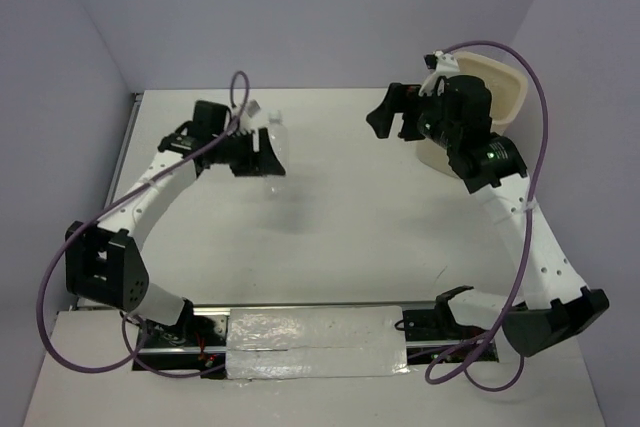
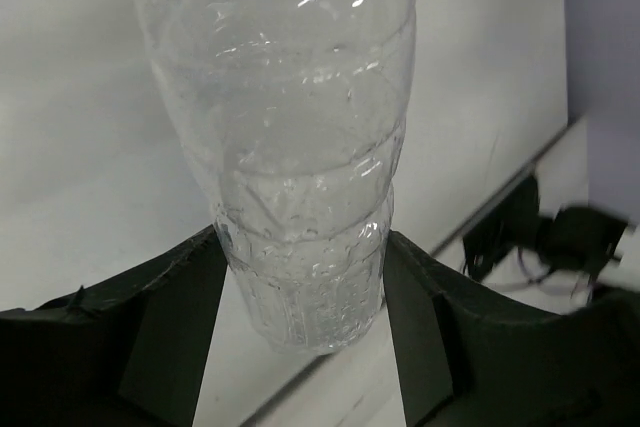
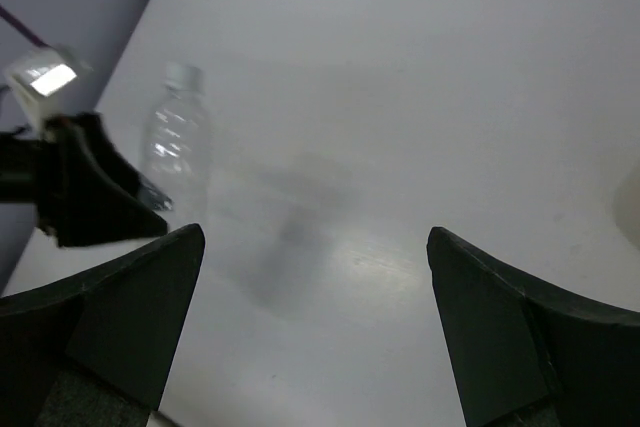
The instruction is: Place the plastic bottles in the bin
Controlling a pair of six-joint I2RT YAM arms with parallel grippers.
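At its wrist camera alone, the left gripper (image 2: 305,257) visibly pinches the bottle (image 2: 285,117).

We take this for a robotics lab cell: a bare white worktop (image 1: 350,227) boxed in by plain lilac walls (image 1: 320,7), the left arm (image 1: 150,189) and right arm (image 1: 532,239) bolted at its near edge, purple cables (image 1: 541,99) looping loose, and silver tape (image 1: 315,342) stuck over the front mounting strip.
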